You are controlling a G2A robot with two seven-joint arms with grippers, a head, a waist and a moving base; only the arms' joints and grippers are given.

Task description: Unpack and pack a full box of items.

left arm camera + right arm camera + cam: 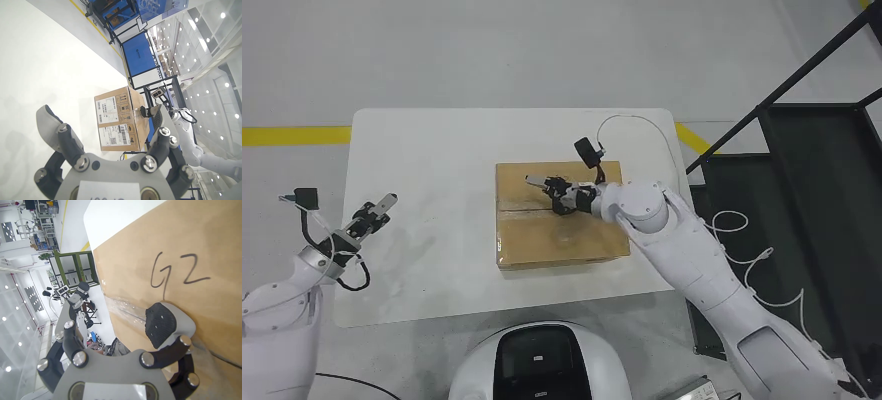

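Brown cardboard box (542, 238) stands upright, central on the table (422, 150), flaps apparently taped shut.

The white table (422, 160) is viewed from above. The brown cardboard box (121, 123) is seen from afar by the left wrist view and from close by the right.

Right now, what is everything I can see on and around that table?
table: one, white, in the middle of the floor
cardboard box: one, brown, closed, on the table's middle
clear tape: one strip, shiny, along the box's top seam
labels: several, white, on one side of the box
floor line: one, yellow, beyond the table
metal frame: one, black, beside the table
left tool: one, grey and black, open, over the table's edge, apart from the box
right tool: one, grey and black, open, on the box's top at the seam
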